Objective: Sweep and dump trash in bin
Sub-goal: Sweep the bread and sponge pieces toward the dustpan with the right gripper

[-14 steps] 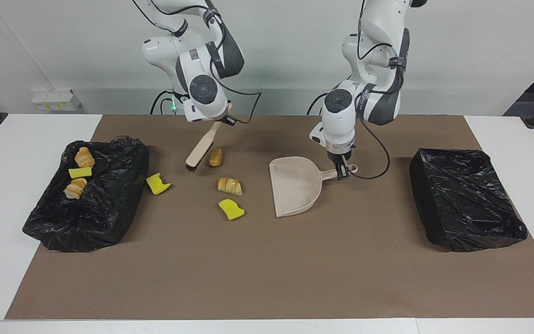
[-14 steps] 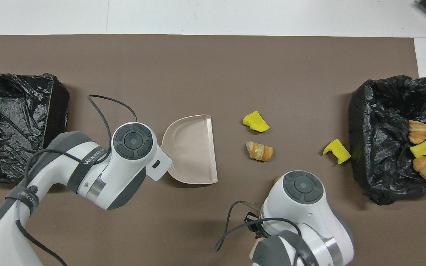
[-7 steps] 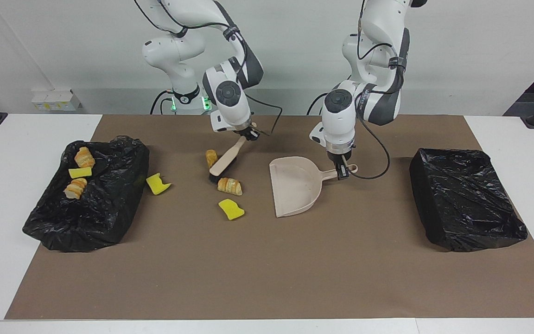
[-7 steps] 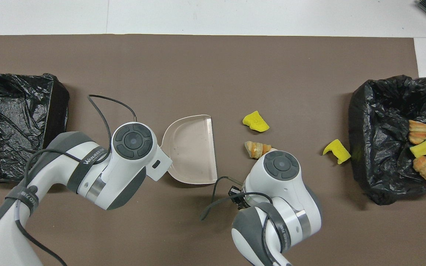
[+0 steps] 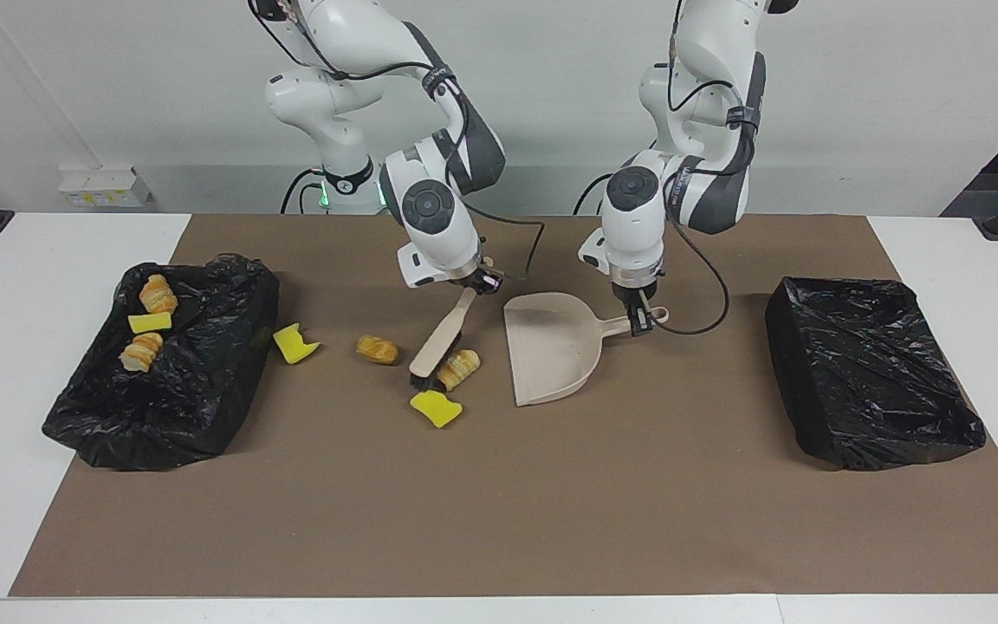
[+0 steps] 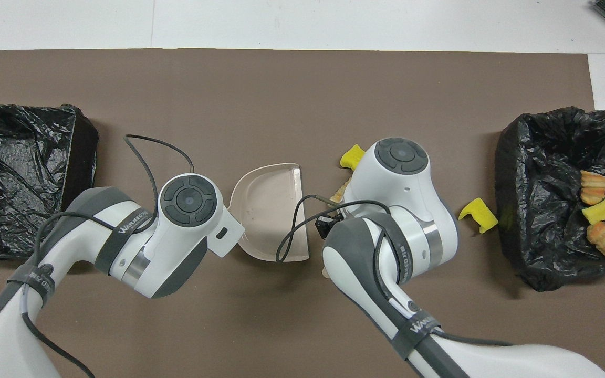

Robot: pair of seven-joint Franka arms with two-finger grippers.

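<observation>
The right gripper [image 5: 480, 282] pinches a brush [image 5: 438, 340], its bristles touching a pastry [image 5: 459, 367] and sponge [image 5: 436, 407] mid-table beside the dustpan [image 5: 551, 347]. The left gripper [image 5: 639, 319] clamps the dustpan handle. More trash [image 5: 145, 322] lies in the bin [image 5: 204, 390] at the right arm's end.

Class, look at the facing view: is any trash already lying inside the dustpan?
No: the dustpan is bare inside, and the nearest pastry piece lies on the mat beside the brush.
</observation>
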